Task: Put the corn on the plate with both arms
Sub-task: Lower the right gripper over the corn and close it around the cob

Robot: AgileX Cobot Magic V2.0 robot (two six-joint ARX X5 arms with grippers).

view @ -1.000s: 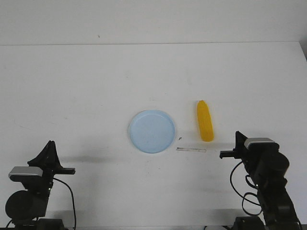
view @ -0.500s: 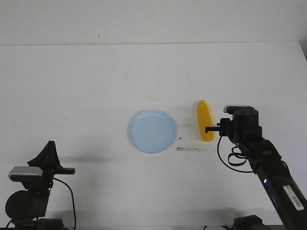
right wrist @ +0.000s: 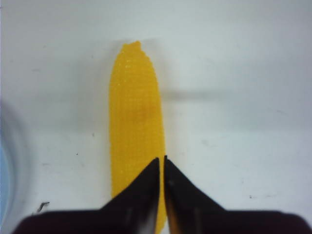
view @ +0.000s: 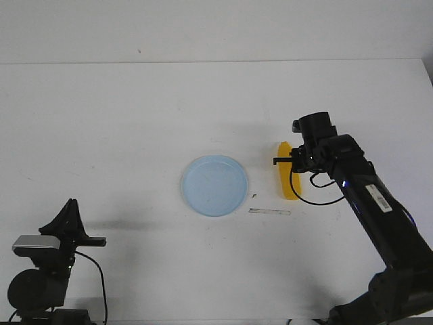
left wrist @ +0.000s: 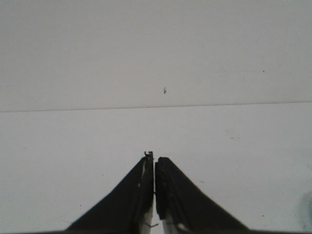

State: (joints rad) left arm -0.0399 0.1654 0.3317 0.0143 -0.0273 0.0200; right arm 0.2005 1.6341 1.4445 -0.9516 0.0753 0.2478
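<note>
Corn [view: 287, 177] lies flat on the white table [view: 135, 122], just right of the plate [view: 214, 185], w/ a strip of bare table between them; not on the plate. Tapered end points away from the robot.

Front view: right arm [view: 369, 203] reaches out over the corn, its head covering part of the cob's right side. Right gripper [view: 279, 161] itself is too small there to read. Left arm [view: 44, 261] sits folded at the near left corner, left gripper [view: 100, 240] well apart from plate and corn.

Right wrist view fills in what front can't: right gripper [right wrist: 162, 168] fingers pressed together, tips closed w/ nothing between them, hanging over the near half of the corn [right wrist: 136, 126]. Whether the tips touch the cob, can't tell. Plate rim [right wrist: 9, 161] shows only as a blurred pale edge at the side.

Left wrist view: left gripper [left wrist: 154, 165] also closed, empty, mostly bare table [left wrist: 243, 156] and wall ahead. No corn in it, just the plate's edge at the lower right.

Front view shows a thin pale strip [view: 269, 212] on the table near the corn's near end, plus a small dark speck [view: 254, 196].

Count: 1 corn, 1 plate, 2 arms, 2 grippers.
</note>
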